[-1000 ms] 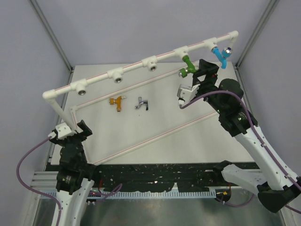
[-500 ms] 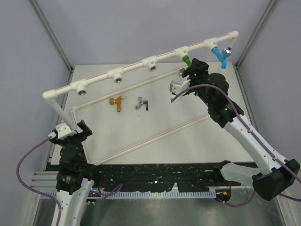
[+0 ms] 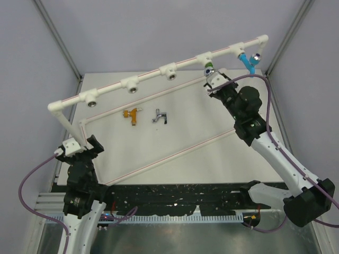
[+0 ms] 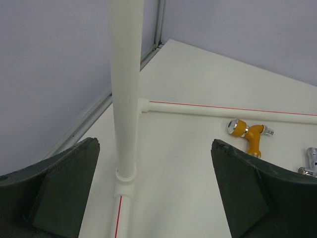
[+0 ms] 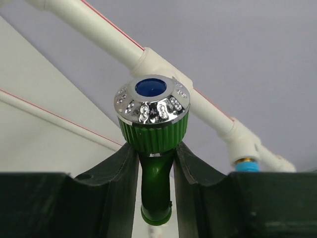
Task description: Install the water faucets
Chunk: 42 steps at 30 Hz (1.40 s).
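The green faucet (image 3: 208, 68) hangs from a socket of the white pipe frame (image 3: 153, 74), and my right gripper (image 3: 213, 79) is shut on it. In the right wrist view its green body (image 5: 156, 181) is pinched between both fingers (image 5: 119, 183), with its chrome cap (image 5: 152, 106) above them. The blue faucet (image 3: 248, 63) sits in the socket further right. The orange-gold faucet (image 3: 131, 114) and the silver faucet (image 3: 160, 116) lie on the table. My left gripper (image 3: 87, 145) stands open at the near left, holding nothing (image 4: 156, 188).
The frame's upright post (image 4: 126, 99) rises just ahead of the left gripper, slightly left of centre. Low pipes with red lines (image 3: 175, 151) run across the table. Three open sockets (image 3: 131, 84) face forward along the top pipe. Enclosure walls stand close all round.
My right gripper has moved left from beside the green faucet onto it, and its jaws have gone from open to shut on the faucet's body. The left arm has not moved.
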Motion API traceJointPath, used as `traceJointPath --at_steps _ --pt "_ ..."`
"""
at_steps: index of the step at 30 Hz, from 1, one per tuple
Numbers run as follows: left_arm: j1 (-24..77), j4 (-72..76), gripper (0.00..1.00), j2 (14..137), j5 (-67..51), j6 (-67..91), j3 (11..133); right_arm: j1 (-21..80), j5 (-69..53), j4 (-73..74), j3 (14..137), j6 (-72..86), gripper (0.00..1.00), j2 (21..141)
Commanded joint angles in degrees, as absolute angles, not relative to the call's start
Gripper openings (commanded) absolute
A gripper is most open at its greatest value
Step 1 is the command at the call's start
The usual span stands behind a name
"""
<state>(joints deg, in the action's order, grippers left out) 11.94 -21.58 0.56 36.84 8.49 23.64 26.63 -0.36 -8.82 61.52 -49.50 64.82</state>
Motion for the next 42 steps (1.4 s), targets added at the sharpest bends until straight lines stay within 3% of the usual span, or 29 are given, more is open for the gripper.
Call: traceJointPath --at_steps 1,4,8,12,15,17,19,20,21,22,26,30,34,42 --pt "12.1 -20.7 1.0 -9.8 36.9 8.3 23.9 23.9 -0.2 -29.3 56.6 -6.0 0.15 62.1" --pt "12.1 -20.7 1.0 -9.8 36.9 8.3 23.9 20.6 2.6 -37.7 52.7 21.1 0.13 62.2" --pt "12.2 -20.7 1.0 -9.8 36.9 8.3 23.8 19.3 6.0 -44.7 49.5 41.6 0.12 63.9" --pt "12.1 -20.7 1.0 -9.9 37.0 8.3 23.8 19.1 8.3 -46.4 49.3 53.7 0.12 65.5" --pt "12.2 -20.7 0.99 -9.9 36.9 8.3 23.8 19.0 8.7 -46.5 49.9 54.1 0.14 65.8" --pt "12.2 -20.7 1.0 -10.0 37.0 8.3 23.8 18.8 9.1 -46.8 49.5 54.1 0.22 65.1" --pt "12.3 -20.7 1.0 -10.0 37.0 8.3 23.8 18.2 9.2 -46.2 48.8 52.6 0.38 63.7" --pt "12.2 -20.7 1.0 -10.0 37.0 8.3 23.8 17.9 9.1 -45.4 48.4 51.0 0.5 62.5" --pt "12.2 -20.7 1.0 -10.0 37.0 8.3 23.8 17.4 8.9 -44.9 48.1 50.0 0.55 61.8" --pt "12.2 -20.7 1.0 -10.0 36.9 8.3 23.8 17.1 8.8 -43.9 47.6 47.9 0.64 60.7" --pt "12.3 -20.7 1.0 -10.0 36.9 8.3 23.9 15.1 7.6 -41.8 45.6 41.3 0.77 56.8" --pt "12.3 -20.8 1.0 -9.9 36.9 8.3 23.9 14.2 2.6 -36.1 47.7 22.8 0.81 53.4" --pt "12.3 -20.8 1.0 -9.8 36.7 8.3 23.9 14.2 -6.9 -23.2 54.1 -5.8 0.86 50.7" --pt "12.3 -20.8 1.0 -9.8 36.7 8.3 23.9 14.9 -9.2 -3.9 61.0 -58.8 0.88 47.9"
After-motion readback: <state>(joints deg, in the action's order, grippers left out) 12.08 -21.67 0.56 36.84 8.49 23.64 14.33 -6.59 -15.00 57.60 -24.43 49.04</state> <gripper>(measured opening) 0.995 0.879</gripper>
